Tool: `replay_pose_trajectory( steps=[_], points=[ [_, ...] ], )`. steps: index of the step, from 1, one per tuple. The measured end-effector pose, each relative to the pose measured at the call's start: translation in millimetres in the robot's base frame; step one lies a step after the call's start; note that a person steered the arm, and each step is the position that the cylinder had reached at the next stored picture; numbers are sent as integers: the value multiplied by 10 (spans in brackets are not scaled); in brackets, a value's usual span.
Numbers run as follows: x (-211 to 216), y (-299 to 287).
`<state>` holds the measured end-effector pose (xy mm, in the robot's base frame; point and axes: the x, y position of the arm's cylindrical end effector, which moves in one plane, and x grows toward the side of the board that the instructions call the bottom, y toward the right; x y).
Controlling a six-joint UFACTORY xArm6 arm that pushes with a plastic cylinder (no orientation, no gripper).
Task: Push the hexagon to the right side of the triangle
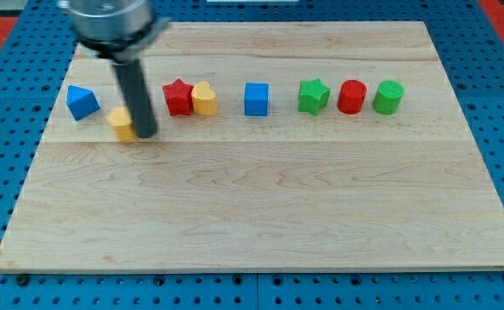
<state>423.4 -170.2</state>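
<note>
Camera view, my tip (146,135) touching yellow, perhaps hexagonal, block (121,123)

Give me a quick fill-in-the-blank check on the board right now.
1. My tip touches the ___ hexagon block.
2. The blue triangle block lies toward the view's ___ of that hexagon.
3. The red star block touches the yellow ___ block.
Missing words: yellow; left; heart.
</note>
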Motion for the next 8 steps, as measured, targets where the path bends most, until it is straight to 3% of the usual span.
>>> replay_pose_trajectory(
  steps=[2,3,4,6,8],
  points=[
    [220,-281],
    [220,-1077],
    [120,-1091],
    [93,-273],
    [-226,-254]
  ],
)
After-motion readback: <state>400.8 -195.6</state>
